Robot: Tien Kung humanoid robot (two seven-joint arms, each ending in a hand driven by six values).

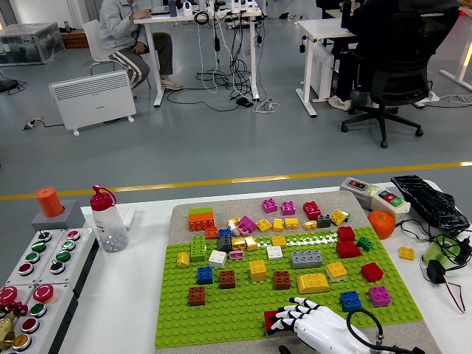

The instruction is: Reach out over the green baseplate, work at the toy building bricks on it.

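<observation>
Green baseplate [243, 310] covers mid-tabletop, loose bricks scattered on it. Right hand [313, 321], white, sits at the plate's near edge, fingers [289, 313] curled onto a dark red brick [274, 321]; can't tell if it's truly gripped. Left hand not visible. Risks: brick is snapped down, so a pull could lift or slide the plate; blue brick [351, 300] just beside the wrist could get knocked.

White right hand [313, 323] with glossy shell, black-tipped and black-jointed fingers [293, 313], black cable looping behind the wrist
</observation>
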